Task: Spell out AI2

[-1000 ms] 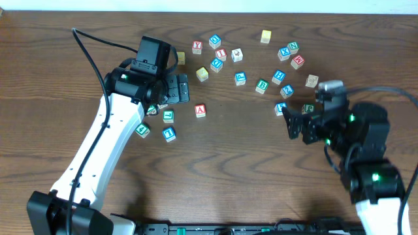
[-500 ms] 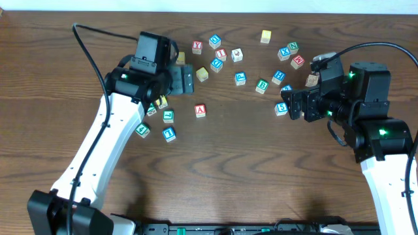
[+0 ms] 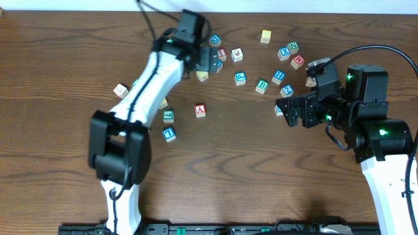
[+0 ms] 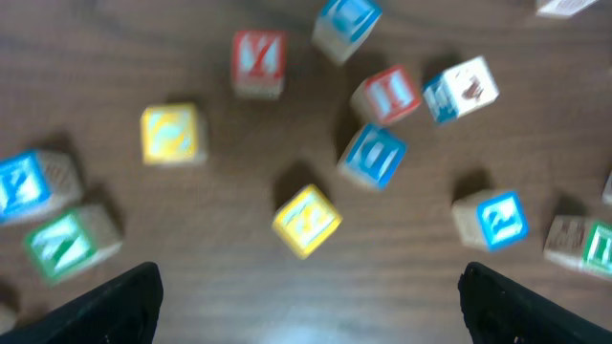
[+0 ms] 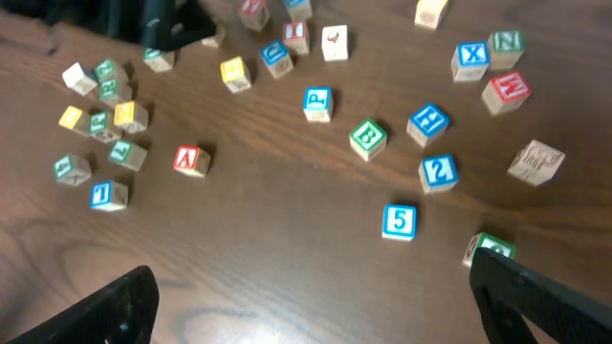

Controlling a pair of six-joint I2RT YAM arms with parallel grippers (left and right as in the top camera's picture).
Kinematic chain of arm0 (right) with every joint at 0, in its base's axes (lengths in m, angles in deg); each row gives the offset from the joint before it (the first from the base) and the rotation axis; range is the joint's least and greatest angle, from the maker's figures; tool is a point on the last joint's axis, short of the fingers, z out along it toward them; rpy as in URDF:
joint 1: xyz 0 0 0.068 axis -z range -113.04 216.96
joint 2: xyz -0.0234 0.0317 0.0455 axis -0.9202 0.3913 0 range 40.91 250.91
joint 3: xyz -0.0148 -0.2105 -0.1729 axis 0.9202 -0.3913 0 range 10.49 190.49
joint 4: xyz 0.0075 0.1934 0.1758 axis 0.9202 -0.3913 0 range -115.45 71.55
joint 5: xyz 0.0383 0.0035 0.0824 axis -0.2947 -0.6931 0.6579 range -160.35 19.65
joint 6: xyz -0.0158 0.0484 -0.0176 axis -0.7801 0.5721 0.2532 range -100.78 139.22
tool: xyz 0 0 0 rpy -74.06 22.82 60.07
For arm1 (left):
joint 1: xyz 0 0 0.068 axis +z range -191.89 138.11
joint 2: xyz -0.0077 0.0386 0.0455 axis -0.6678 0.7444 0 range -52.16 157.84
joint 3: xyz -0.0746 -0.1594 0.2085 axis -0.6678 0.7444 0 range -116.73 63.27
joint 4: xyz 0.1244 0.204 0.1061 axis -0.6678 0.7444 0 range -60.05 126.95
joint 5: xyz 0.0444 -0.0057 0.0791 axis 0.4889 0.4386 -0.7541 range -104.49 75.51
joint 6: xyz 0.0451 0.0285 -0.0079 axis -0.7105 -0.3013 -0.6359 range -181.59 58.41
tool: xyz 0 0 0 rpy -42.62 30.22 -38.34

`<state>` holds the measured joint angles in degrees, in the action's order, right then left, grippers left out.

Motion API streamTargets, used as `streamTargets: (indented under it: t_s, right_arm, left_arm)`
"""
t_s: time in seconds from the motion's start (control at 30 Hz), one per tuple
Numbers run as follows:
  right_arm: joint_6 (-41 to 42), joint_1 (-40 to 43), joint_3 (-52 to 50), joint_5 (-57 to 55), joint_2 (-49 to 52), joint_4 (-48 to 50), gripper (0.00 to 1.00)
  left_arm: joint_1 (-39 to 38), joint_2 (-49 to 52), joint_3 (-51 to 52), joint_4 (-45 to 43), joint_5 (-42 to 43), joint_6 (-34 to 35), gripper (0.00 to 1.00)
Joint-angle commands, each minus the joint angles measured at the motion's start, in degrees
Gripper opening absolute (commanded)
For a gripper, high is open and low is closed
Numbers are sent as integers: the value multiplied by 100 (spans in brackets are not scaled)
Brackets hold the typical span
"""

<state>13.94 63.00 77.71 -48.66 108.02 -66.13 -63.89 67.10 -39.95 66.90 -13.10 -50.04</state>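
The red A block [image 3: 200, 111] lies alone left of the table's centre; it also shows in the right wrist view [image 5: 191, 160]. The red I block [image 3: 221, 53] sits in the back cluster, also seen blurred in the left wrist view [image 4: 386, 96] and in the right wrist view [image 5: 295, 36]. The blue 2 block [image 3: 286, 91] lies at the right, also in the right wrist view [image 5: 437, 173]. My left gripper [image 3: 206, 62] [image 4: 311, 287] is open and empty, above the back cluster just left of the I block. My right gripper [image 3: 294, 112] [image 5: 311, 287] is open and empty, just in front of the 2 block.
Several other letter and number blocks are scattered along the back and right, among them a blue 5 [image 5: 399, 221], a green B [image 3: 262, 85], a yellow block [image 4: 306, 221] and a red Y [image 4: 258, 59]. Another group lies at the left [image 3: 168, 116].
My left arm has swung from the left block group up and right to the back cluster. My right gripper rose toward the 2 block a second ago and has since held about still.
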Motion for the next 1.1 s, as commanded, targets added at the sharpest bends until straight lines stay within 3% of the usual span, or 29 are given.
streamTargets:
  t_s: [0.0, 0.1, 0.27, 0.77, 1.07]
  right_arm:
    - [-74, 24, 111, 98, -9, -94, 99]
    - [-74, 24, 111, 98, -9, -175, 99]
    - [-74, 24, 111, 98, -9, -304, 99]
    - [-76, 24, 111, 96, -7, -713, 99]
    - [-76, 24, 111, 96, -7, -765, 99]
  left_arm:
    - [-219, 247, -498, -90, -660, -105, 97]
    - [-354, 490, -588, -352, -1023, -101, 96]
    - [-428, 767, -588, -833, -1458, 330, 80]
    - [-605, 1449, -588, -1720, -1709, 1657, 76]
    - [-610, 1768, -588, -2083, -1687, 1685, 76]
